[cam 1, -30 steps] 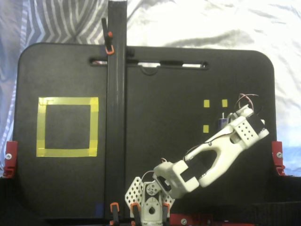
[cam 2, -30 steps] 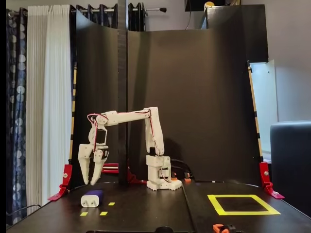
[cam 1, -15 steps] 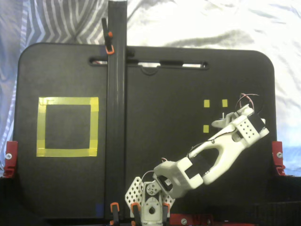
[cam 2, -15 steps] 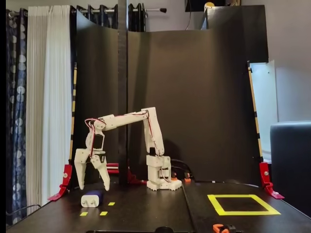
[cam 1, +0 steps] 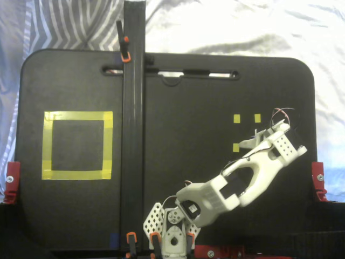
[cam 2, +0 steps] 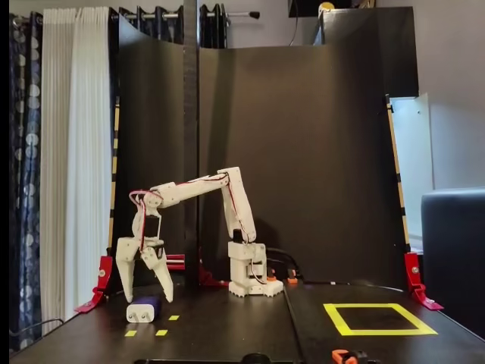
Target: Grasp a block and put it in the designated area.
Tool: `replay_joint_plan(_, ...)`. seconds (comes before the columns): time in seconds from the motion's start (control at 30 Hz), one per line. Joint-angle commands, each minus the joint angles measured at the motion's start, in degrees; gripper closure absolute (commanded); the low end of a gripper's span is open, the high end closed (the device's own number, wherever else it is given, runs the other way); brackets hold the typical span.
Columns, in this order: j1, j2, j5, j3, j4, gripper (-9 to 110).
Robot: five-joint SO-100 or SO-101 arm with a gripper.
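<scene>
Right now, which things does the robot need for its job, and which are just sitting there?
Needed: the blue block, the big yellow tape square, the open gripper.

Just there: small yellow tape squares, red clamps, black backboard, curtain.

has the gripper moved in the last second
Yes. In the side-on fixed view the gripper has dropped and opened, closer to the block, which lies by the yellow tape squares.

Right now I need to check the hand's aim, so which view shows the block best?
The fixed view from the table's front: the block lies in plain sight on the table, white end toward the camera, with the open hand just above it. In the fixed view from above, the arm covers the block completely.
</scene>
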Motion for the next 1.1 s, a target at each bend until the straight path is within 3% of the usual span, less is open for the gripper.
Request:
replay_joint_plan(0.0, 0.0, -0.5, -0.6, -1.7, -1.0, 66)
replay_joint_plan(0.3, 0.3, -2.5, -1.2, -1.6, -2.5, 66)
replay_joint_plan(0.47, 0.4, -2.5, -1.4, -1.5, -2.5, 81)
replay_joint_plan(1.07, -0.3, 1.1, -1.4, -1.2, -0.1, 83)
